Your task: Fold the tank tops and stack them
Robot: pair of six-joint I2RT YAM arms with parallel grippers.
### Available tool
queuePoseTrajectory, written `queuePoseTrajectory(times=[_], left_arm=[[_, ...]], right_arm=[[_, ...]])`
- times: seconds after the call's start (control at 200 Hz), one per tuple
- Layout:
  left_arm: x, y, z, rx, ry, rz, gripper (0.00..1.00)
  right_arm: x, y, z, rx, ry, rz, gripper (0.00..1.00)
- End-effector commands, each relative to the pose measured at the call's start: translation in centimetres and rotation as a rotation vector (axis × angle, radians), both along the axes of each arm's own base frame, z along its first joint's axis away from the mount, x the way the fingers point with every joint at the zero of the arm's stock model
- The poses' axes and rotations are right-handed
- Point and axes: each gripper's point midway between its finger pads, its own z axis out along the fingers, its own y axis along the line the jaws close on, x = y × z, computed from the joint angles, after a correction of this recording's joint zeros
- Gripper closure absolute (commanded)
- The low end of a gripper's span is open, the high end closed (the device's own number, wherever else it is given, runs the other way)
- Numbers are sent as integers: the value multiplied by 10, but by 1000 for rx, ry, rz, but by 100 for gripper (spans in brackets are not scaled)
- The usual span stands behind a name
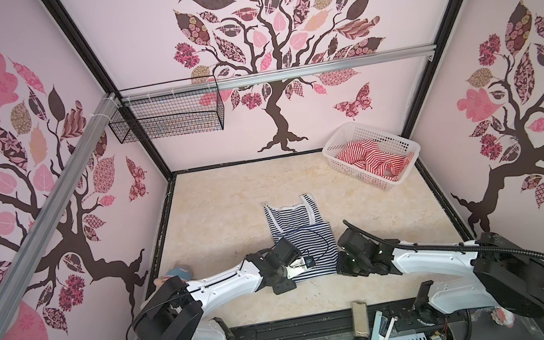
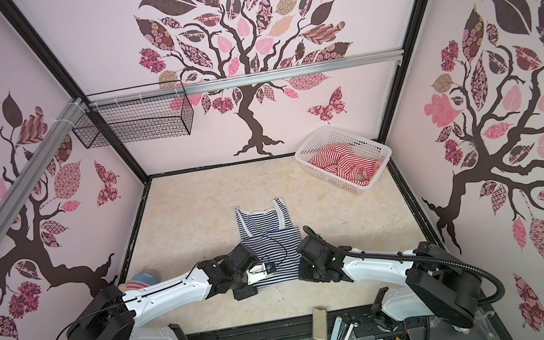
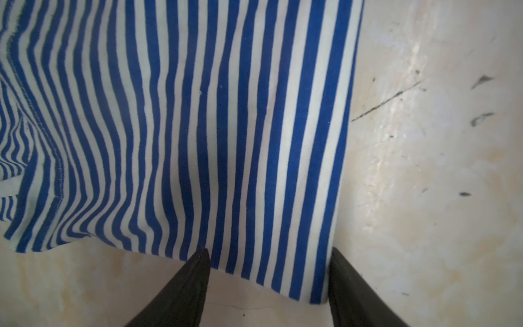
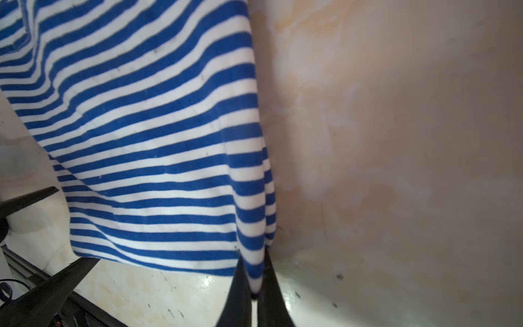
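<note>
The navy-and-white striped tank top (image 1: 292, 219) (image 2: 265, 223) lies flat mid-table, its whitish-trimmed straps toward the back wall. My left gripper (image 3: 268, 250) stands open at the near left hem corner (image 3: 283, 269), with the fabric edge lying between its fingers and not pinched. My right gripper (image 4: 253, 254) is shut on the near right hem corner, and the cloth (image 4: 155, 141) is bunched into a ridge above the jaws. In both top views the two wrists (image 1: 288, 274) (image 1: 345, 264) flank the hem. The red-and-white striped tank top (image 1: 370, 156) (image 2: 342, 158) lies crumpled in the white basket.
The white perforated basket (image 1: 359, 174) stands at the back right corner. A plush doll (image 1: 178, 273) lies behind the left arm. A black wire basket (image 1: 167, 115) hangs on the back rail. Small tools (image 1: 359, 322) lie on the front ledge.
</note>
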Motion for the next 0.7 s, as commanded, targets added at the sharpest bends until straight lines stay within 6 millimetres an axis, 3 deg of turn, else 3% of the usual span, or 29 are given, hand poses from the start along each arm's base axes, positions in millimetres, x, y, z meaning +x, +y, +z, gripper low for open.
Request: queuePoseTrajectory(times=[0.0,0.195,0.695], left_arm=[[-9,2,-4,19,46,-20,38],[-16,-2,5,-28,61,-36,45],[-18,-10,-6,-10,103,-41,57]], right_arm=[[3,-3,5,-35,0,-5,100],[8,1,12,-31,-17,-3,100],[10,3,23,-15,-40,0,100]])
